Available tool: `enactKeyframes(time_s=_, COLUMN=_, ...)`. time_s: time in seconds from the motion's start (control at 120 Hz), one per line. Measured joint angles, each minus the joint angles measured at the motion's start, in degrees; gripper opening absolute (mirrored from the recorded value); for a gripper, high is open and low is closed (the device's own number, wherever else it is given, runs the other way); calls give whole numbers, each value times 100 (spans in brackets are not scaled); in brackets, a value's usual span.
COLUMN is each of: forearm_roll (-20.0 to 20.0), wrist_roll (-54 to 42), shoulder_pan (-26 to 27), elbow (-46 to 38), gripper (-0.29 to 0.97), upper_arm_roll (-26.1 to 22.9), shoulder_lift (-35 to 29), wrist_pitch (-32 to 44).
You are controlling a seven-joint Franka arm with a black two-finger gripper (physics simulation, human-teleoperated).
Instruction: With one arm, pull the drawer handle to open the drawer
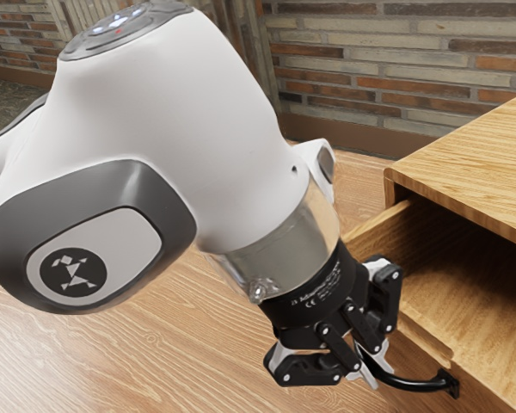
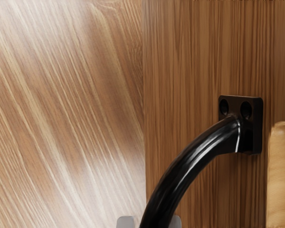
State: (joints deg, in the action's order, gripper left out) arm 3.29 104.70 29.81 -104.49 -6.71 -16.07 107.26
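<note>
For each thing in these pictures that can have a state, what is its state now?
drawer: open, pulled out from under the cabinet top.
handle: fixed to the drawer front, gripped near one end.
gripper: jaws shut on the handle, one on each side.

Free table (image 1: 112,361) beside the open drawer (image 1: 464,297); its handle (image 1: 413,381) juts, cabinet top (image 1: 473,163) overhangs.
</note>
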Motion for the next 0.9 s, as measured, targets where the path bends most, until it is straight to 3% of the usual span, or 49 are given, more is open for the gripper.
enactKeyframes(time_s=0.9, forearm_roll=54, wrist_roll=145, shoulder_pan=55, elbow=-987, gripper=-11, upper_arm_roll=-113, shoulder_lift=-1069, wrist_pitch=8)
